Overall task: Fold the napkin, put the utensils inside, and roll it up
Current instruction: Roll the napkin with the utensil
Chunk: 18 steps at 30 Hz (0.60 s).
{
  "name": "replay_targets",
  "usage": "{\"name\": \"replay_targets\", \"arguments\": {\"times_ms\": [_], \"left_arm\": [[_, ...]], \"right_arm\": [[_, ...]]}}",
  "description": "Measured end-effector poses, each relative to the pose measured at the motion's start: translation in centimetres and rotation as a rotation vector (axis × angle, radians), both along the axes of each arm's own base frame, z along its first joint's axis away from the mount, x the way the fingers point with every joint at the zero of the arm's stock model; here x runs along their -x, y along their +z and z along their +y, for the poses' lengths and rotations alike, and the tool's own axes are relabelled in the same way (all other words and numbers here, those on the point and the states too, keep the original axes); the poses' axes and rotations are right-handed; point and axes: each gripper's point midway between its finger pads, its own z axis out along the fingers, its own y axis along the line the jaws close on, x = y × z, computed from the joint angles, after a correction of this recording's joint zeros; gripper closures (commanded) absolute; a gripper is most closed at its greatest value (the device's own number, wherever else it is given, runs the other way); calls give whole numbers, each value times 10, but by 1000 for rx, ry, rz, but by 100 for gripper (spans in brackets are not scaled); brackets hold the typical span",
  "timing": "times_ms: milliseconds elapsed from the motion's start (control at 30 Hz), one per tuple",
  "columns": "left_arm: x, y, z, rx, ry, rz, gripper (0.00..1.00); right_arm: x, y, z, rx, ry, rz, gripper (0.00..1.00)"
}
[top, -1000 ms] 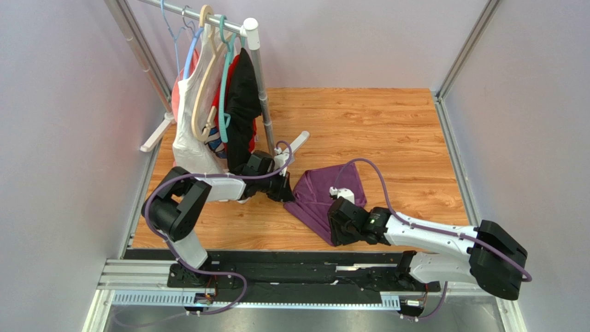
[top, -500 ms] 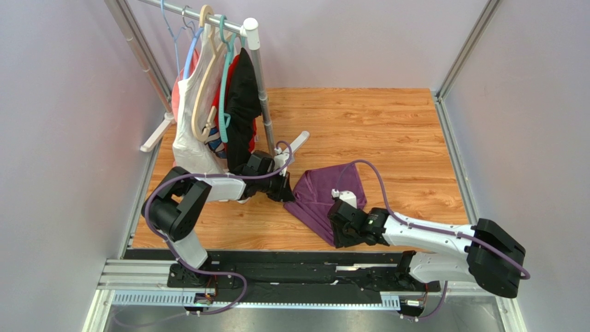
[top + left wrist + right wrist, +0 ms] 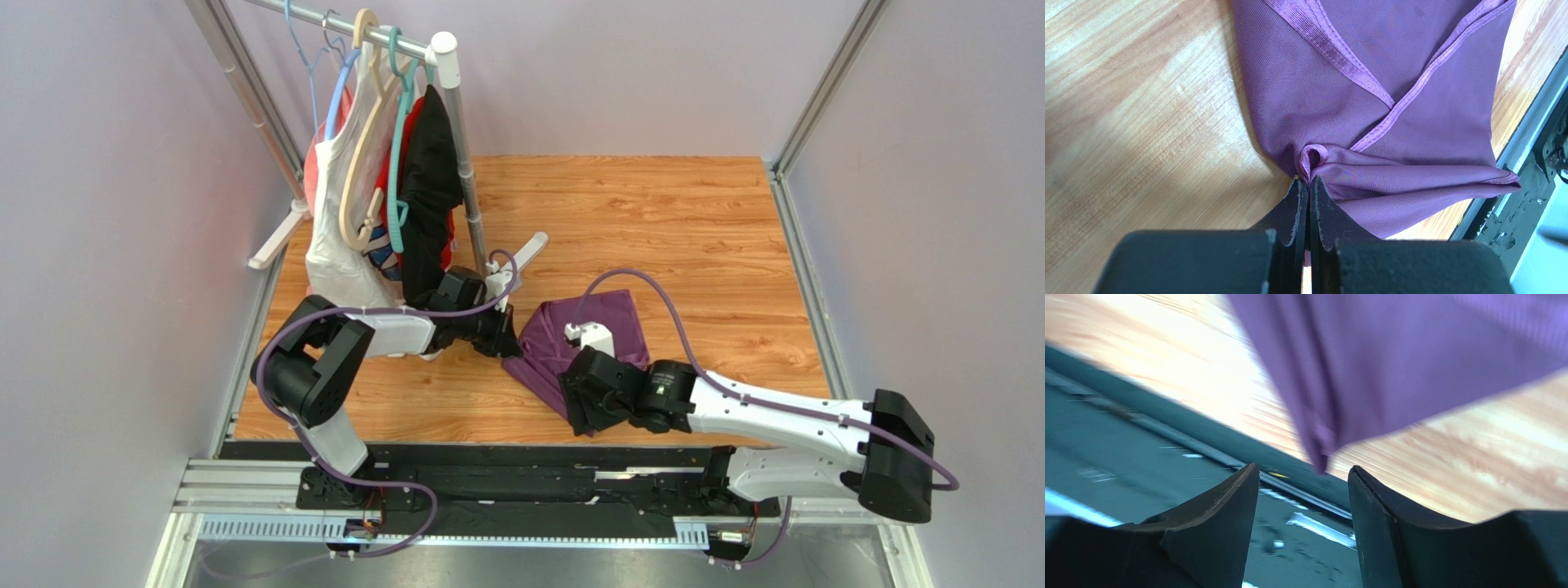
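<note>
The purple napkin [image 3: 552, 337] lies bunched and partly folded on the wooden table. My left gripper [image 3: 513, 346] is shut on its left corner; in the left wrist view the cloth [image 3: 1364, 92] puckers right at the closed fingertips of this gripper [image 3: 1309, 180]. My right gripper [image 3: 574, 419] is open at the napkin's near corner. In the right wrist view a corner of the cloth [image 3: 1389, 361] hangs just above the gap of the open gripper [image 3: 1303, 471], touching neither finger. The view is blurred. The wooden fork and spoon are out of view.
A clothes rack with white, red and black garments [image 3: 380, 184] stands at the back left, its white foot [image 3: 528, 255] close to my left gripper. The black rail [image 3: 515, 478] runs along the table's near edge, right under my right gripper [image 3: 1137, 416].
My right arm has risen a little as its gripper opened, its wrist now over the near corner. The left arm and its hold have not moved.
</note>
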Motion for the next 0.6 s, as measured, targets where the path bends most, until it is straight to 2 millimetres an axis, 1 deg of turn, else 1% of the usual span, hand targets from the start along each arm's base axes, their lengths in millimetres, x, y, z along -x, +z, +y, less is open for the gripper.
{"name": "replay_targets", "arguments": {"times_ms": [100,167,200,267,333,367,433,467,533,600], "left_arm": [[0,0,0,-2,0,1,100],[0,0,0,-3,-1,1,100],[0,0,0,-3,-1,2,100],[0,0,0,-4,-2,2,100],[0,0,1,-5,-2,3,100],[0,0,0,-5,-3,4,100],[0,0,1,-6,-3,4,100],[0,0,1,-6,-3,3,100],[0,0,1,-6,-3,4,100],[0,0,1,-6,-3,4,100]], "right_arm": [[-3,36,28,-57,78,-87,40],[-3,51,47,-62,141,-145,40],[-3,54,55,-52,167,-169,40],[-4,52,68,0,224,-223,40],[-9,38,80,71,269,-272,40],[-11,30,82,108,288,-289,40],[-17,12,81,194,322,-316,40],[-19,7,80,217,332,-327,40],[-25,1,78,257,347,-356,40],[-31,0,78,271,356,-389,40]]}}
